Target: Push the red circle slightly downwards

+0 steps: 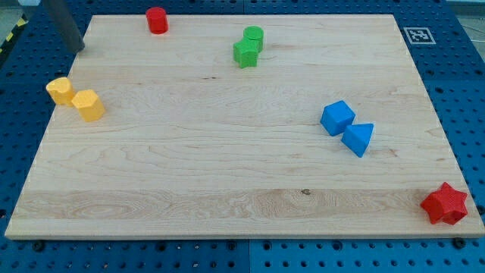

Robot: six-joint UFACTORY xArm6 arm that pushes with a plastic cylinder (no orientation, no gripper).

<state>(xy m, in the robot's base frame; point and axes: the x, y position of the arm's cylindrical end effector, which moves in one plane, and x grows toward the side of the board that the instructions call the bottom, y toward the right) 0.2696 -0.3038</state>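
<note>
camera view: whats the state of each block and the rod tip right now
red circle block: upright, alone near the board's top edge
my tip: at the board's top-left edge, apart from every block
green blocks: two, touching
yellow blocks: two, touching, near the left edge
blue cube: touching the blue triangular block
red star block: alone, at the bottom-right corner

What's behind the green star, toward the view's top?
A green cylinder sits right behind the green star, apparently touching. The star covers the cylinder's lower front, so actual contact can't be seen.
</note>
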